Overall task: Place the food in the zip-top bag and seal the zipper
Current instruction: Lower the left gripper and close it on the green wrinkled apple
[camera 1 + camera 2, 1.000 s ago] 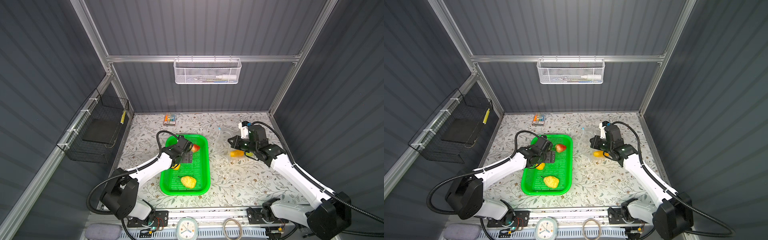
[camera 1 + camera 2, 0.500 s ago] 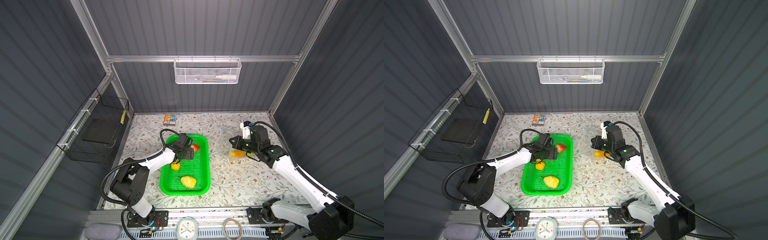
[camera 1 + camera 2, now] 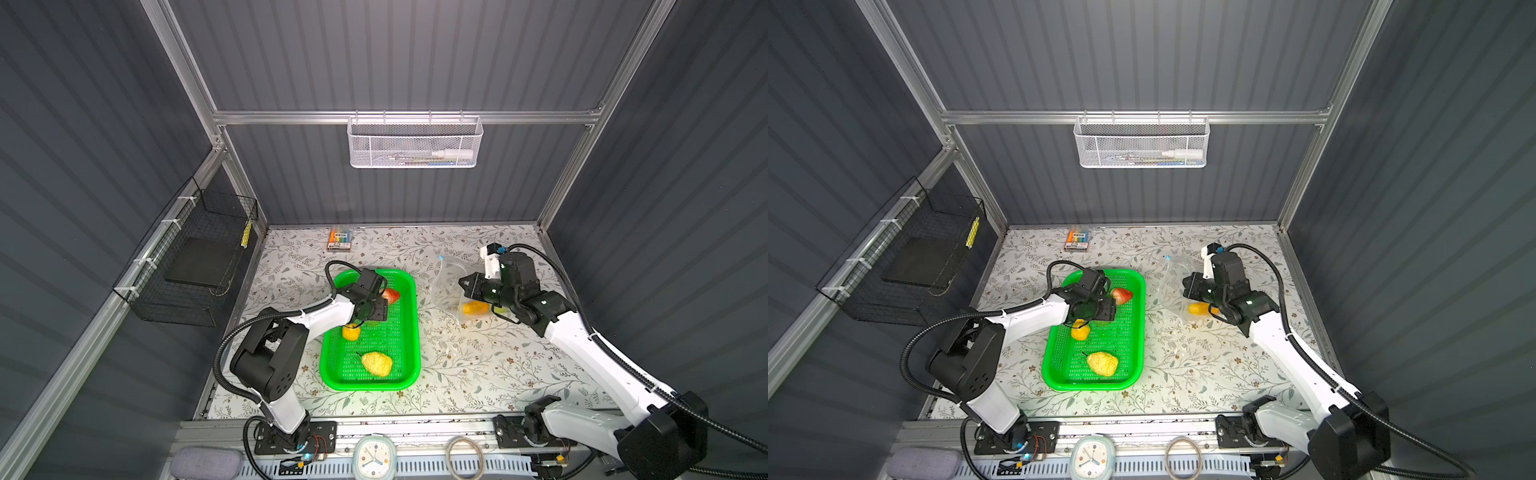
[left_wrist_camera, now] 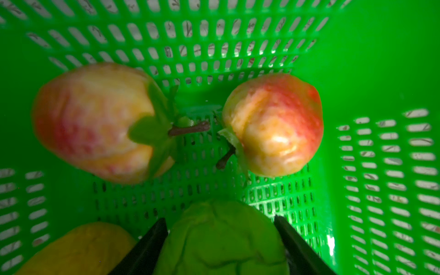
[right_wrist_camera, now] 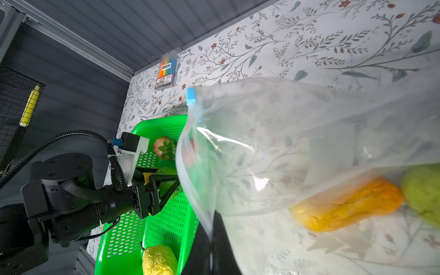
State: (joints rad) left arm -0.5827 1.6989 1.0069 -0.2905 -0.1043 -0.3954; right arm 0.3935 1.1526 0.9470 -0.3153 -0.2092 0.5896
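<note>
in the left wrist view, the left gripper point(image 4: 219, 225) is being held low inside the green perforated plastic tray point(image 4: 381, 71). its dark jaws are standing apart on either side of a wrinkled green toy fruit point(image 4: 221, 240); whether that piece is being squeezed yet cannot be told. two red-and-yellow toy fruits point(image 4: 95, 121) point(image 4: 273, 123) with stems are lying just beyond it near the tray wall. a small yellow toy fruit point(image 4: 78, 247) is lying beside it, and a bumpy yellow toy fruit point(image 3: 377, 363) nearer the tray's front.

these pieces are being judged light and soft-skinned, so a gentle hold across the widest middle, not the stems, is being favoured. the tray's raised rim is needing to be cleared on the way out. the flowered tabletop point(image 3: 457, 365) between tray and bag is lying open.

to the right, the clear crinkly zip-top bag point(image 5: 273, 142) is being pinched at its mouth edge by the closed right gripper point(image 5: 210, 247), with the mouth lifted toward the tray. an orange carrot-like toy point(image 5: 345, 204) and a pale green toy fruit point(image 5: 421, 188) are lying inside it. the film is being judged thin, limp and slippery. the zipper strip, with its light-blue slider tab point(image 5: 190, 95), is probably offering the firmest hold.
</note>
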